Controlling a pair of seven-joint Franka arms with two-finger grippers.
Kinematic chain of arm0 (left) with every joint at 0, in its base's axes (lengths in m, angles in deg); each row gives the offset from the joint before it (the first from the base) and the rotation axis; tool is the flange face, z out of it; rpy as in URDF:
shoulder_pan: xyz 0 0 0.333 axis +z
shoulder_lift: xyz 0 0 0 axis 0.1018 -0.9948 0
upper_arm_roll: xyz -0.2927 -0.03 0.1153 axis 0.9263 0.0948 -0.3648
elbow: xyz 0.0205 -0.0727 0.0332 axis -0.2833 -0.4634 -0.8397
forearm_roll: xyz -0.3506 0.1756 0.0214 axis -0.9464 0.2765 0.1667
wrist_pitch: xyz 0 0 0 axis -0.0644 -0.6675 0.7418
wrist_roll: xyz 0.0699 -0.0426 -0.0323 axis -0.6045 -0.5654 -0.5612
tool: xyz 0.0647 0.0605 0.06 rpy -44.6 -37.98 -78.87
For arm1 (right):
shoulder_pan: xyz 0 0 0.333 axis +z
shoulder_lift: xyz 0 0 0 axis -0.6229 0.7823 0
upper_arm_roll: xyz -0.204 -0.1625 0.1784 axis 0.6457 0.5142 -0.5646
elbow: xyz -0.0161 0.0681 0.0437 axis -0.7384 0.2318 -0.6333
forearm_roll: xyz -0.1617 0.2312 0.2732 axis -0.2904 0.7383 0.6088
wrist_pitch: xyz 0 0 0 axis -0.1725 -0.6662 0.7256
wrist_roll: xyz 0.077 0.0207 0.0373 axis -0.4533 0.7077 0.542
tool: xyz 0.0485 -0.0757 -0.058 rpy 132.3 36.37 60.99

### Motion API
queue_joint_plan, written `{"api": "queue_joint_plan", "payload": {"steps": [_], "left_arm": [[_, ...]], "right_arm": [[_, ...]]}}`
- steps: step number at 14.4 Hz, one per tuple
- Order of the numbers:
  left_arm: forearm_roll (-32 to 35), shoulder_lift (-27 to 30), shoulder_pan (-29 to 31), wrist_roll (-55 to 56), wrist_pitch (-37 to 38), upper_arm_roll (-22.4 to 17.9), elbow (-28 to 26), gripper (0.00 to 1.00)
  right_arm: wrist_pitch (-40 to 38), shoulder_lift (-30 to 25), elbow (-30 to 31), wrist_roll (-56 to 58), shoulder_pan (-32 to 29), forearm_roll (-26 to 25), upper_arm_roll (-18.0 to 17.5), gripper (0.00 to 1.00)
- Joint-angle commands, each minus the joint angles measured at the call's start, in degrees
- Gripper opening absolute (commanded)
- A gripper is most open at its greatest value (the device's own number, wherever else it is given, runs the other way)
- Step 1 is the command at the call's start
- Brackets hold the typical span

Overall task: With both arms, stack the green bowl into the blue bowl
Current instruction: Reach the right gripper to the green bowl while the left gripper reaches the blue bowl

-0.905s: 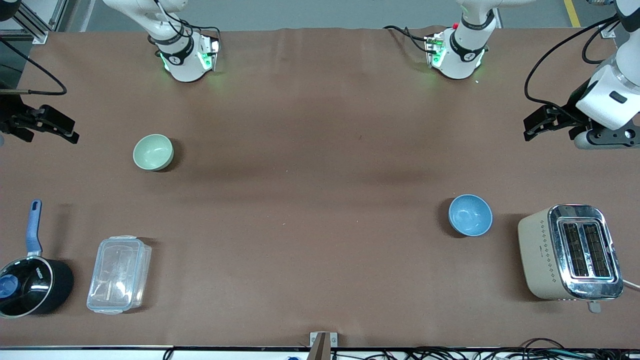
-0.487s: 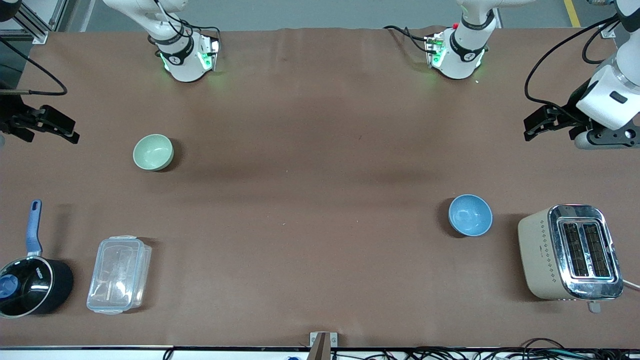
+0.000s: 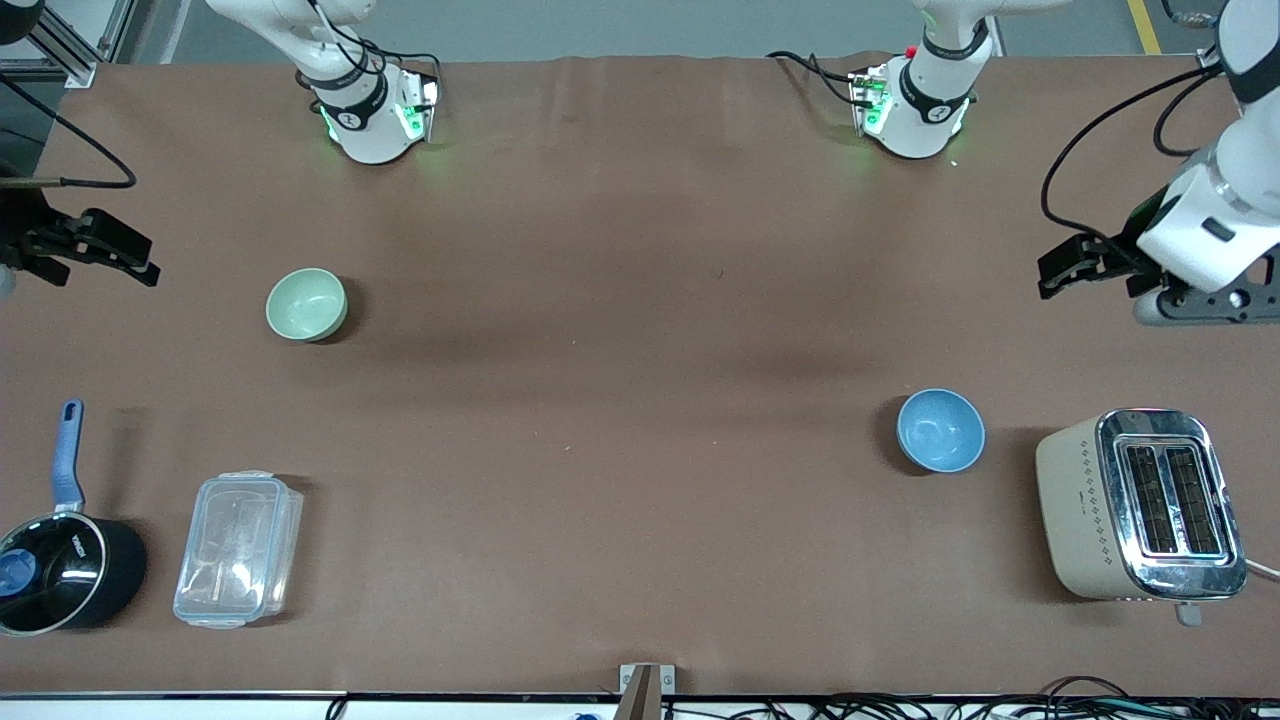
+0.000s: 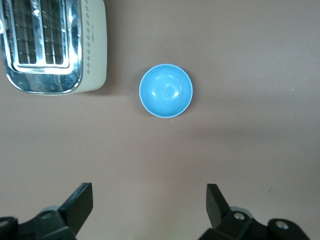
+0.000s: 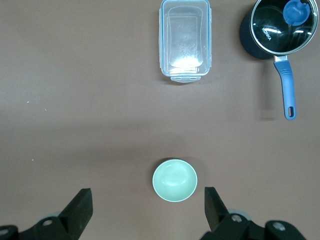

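A matte brown table [image 3: 620,300] spreads wide and flat under both arms. Toward the left arm's end stands a cream toaster [image 3: 1135,505] with a rounded body and a shiny chrome top holding two dark slots. Toward the right arm's end sit a black saucepan [image 3: 65,572] with a glass lid and a long blue handle, and just beside it a clear plastic box [image 3: 237,548], rectangular with a clipped lid. The blue bowl [image 3: 940,430], small, round, smooth and glossy, rests upright on the table near the toaster, toward the middle of the table from it. The green bowl [image 3: 306,304], a pale mint twin in shape, sits upright farther from the front camera than the clear box, well apart from the blue bowl.

The left gripper [image 3: 1062,268] hangs high over the table at the left arm's end, its black fingers [image 4: 80,205] spread wide and holding nothing; the blue bowl lies well apart from it on the table below. The right gripper [image 3: 110,250] hangs over the right arm's end, fingers [image 5: 80,210] likewise splayed and empty, the green bowl lying apart from it on the table
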Motion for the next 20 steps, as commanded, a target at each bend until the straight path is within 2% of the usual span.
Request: {"api": "queue_joint_plan", "payload": {"steps": [1,4,10,12,15,16,20], "left_arm": [[-0.08,-1.48,-0.01,-0.66,1.36,0.26,1.15,1.0],[-0.52,-1.65,0.42,0.57,-3.8,0.26,-2.79,1.0],[-0.26,-1.83,0.51,0.65,-6.27,0.61,-9.73,1.0],[-0.26,-4.63,0.51,0.74,-15.46,0.61,-14.65,1.0],[-0.08,-11.92,1.04,0.74,-23.74,0.52,-16.25,1.0],[0.09,-12.55,1.56,0.57,-26.21,0.52,-17.82,1.0],[0.27,-13.6,5.08,-0.49,-41.76,0.52,-27.31,1.0]], "right_arm": [[0.92,-0.4,2.14,2.73,-0.79,-0.23,-0.15,0.98],[3.73,-1.88,7.31,3.08,-2.46,-0.84,-0.15,0.98],[13.47,-7.59,26.28,7.38,-8.43,-0.93,-0.06,0.98],[20.93,-9.71,35.33,9.4,-10.37,-0.93,-0.06,0.98],[34.88,-9.28,46.57,13.18,-15.36,-0.84,-0.06,0.98],[39.29,-9.28,50.01,13.45,-16.08,-0.84,-0.15,0.98],[50.91,-7.26,57.94,13.45,-18.19,-0.14,-0.15,0.98]]}}
